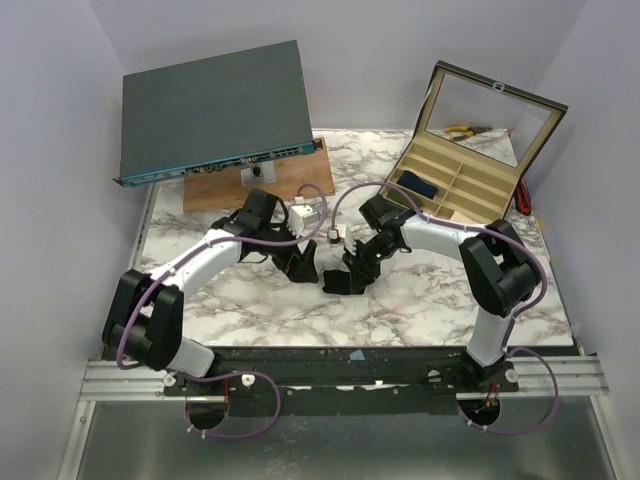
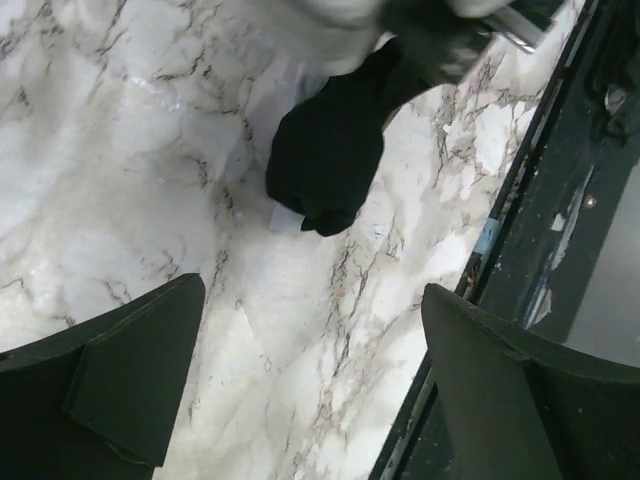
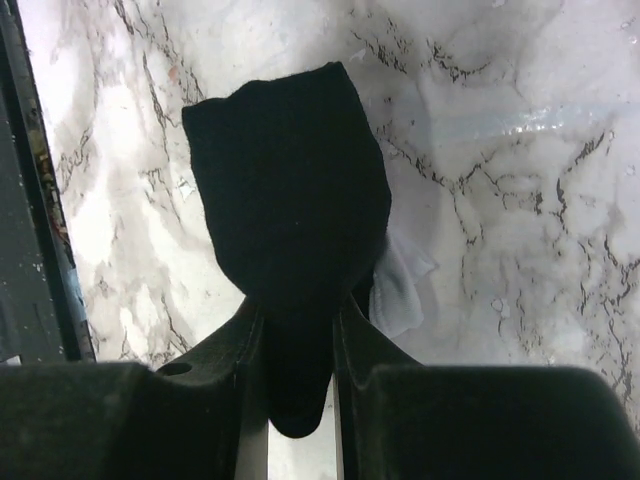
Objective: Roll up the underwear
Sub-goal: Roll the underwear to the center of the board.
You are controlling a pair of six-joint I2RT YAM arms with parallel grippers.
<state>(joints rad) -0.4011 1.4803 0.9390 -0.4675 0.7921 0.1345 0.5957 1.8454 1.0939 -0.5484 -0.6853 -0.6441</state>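
A marble-patterned table fills the space between pale lilac walls. At the back left a flat grey device sits propped on a wooden board. At the back right stands an open compartment box with a dark blue roll in one of its slots.

We find the underwear near the middle of the table, towards the near edge, between the two arms. It is not spread flat. It is gathered into a compact, rounded black bundle, and a bit of white shows at its edge.

The right gripper pinches one narrow end of the bundle, with its fingers drawn in tight on the cloth. The rest lies on or just over the marble, and we cannot tell which. The left gripper stands with its fingers spread wide and holds nothing. It is just beside the bundle, which it looks at from across a patch of bare marble.

We judge the rolling well advanced, since the garment is already bunched small. We cannot tell how tight or even the turns are. What seems left is to close up the loose end so the roll holds, then let it go
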